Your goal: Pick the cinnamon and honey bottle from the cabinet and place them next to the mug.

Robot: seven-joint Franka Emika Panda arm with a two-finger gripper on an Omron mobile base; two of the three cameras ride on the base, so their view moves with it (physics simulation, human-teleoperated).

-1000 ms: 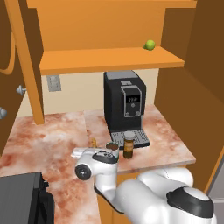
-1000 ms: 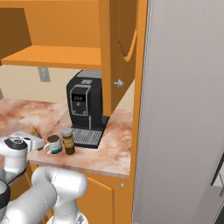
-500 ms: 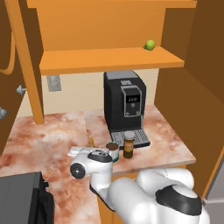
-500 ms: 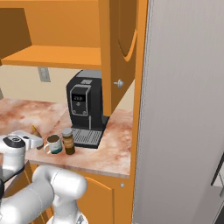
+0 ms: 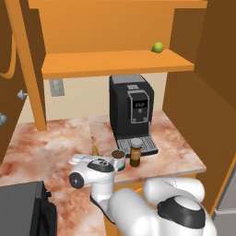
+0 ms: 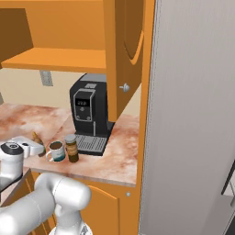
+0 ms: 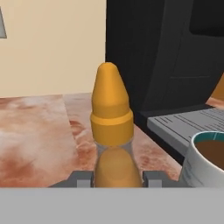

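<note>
The honey bottle [image 7: 111, 113], amber with an orange pointed cap, stands upright between my fingertips [image 7: 83, 178], and my gripper [image 7: 117, 178] is shut on it. It shows just left of the mug [image 5: 118, 159] at the honey bottle [image 5: 95, 150], low over the marble counter; whether it touches the counter I cannot tell. The cinnamon [image 5: 135, 152] jar stands right of the mug, in front of the coffee machine. From the other side the honey bottle [image 6: 36, 138], mug [image 6: 56, 150] and cinnamon [image 6: 71, 148] form a row. The cabinet [image 5: 115, 62] shelf hangs above.
A black coffee machine [image 5: 131, 110] stands at the back of the counter with its drip tray behind the mug. A green lime [image 5: 158, 47] lies on the cabinet shelf. A black appliance [image 5: 23, 209] sits at the lower left. The open cabinet door [image 6: 126, 50] hangs at right.
My hand has eased slightly left along the counter with the honey bottle still in its grip. The mug and cinnamon have not moved.
</note>
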